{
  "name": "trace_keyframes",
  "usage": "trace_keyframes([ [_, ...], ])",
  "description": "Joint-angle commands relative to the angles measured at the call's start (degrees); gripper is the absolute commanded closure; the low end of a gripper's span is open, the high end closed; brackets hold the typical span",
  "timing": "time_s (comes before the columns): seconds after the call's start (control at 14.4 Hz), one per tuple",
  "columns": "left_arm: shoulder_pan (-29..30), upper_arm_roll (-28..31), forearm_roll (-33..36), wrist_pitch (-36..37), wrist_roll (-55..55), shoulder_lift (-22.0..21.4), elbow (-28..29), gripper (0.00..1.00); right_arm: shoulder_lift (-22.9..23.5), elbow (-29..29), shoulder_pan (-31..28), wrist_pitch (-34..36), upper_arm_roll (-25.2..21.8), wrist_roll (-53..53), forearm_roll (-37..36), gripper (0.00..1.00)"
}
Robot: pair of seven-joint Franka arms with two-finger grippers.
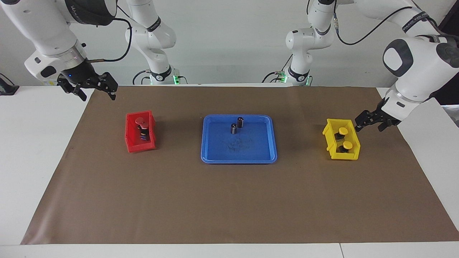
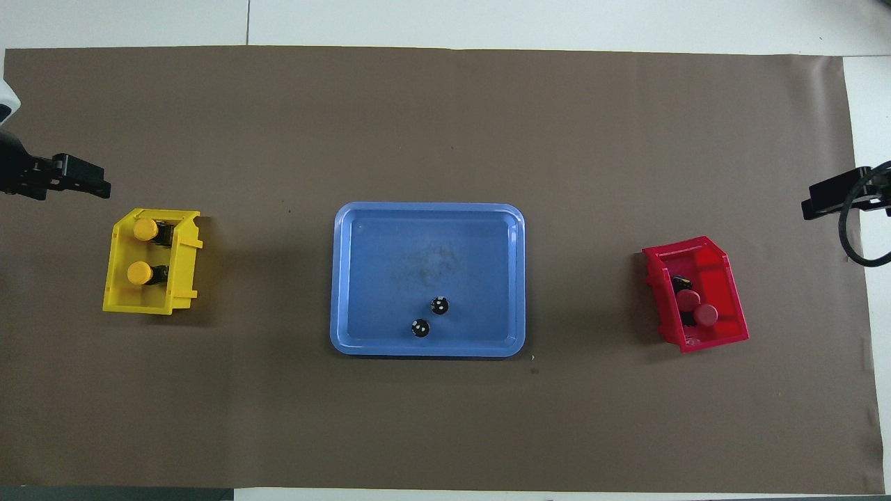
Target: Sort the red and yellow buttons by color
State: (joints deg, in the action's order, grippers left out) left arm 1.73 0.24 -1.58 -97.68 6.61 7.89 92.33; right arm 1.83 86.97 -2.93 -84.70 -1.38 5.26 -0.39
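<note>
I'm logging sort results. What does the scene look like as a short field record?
yellow bin: two yellow buttons inside
red bin: two red buttons inside
blue tray: two dark cylinders, no coloured caps
left hand: open, empty, beside the yellow bin
right hand: open, empty, waiting at its end of the table
</note>
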Motion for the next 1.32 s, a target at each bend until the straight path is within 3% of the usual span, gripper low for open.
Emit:
trace_keyframes([
  [0.0, -0.1, 0.0, 1.0, 3.8, -0.5, -2.4, -1.7, 0.00, -0.2, -0.1, -0.1, 0.5, 0.1, -0.7, -0.1, 0.00],
  [0.62, -0.5, 0.3, 1.1, 13.3, -0.3, -8.2, -2.1, 0.00, -0.2, -0.1, -0.2, 0.5, 0.1, -0.6, -0.1, 0.00],
  [1.25, -4.0, -0.6, 0.7, 15.2, -0.3, -8.3, -4.3, 0.00, -0.2, -0.1, -0.2, 0.5, 0.1, -0.5, -0.1, 0.00],
])
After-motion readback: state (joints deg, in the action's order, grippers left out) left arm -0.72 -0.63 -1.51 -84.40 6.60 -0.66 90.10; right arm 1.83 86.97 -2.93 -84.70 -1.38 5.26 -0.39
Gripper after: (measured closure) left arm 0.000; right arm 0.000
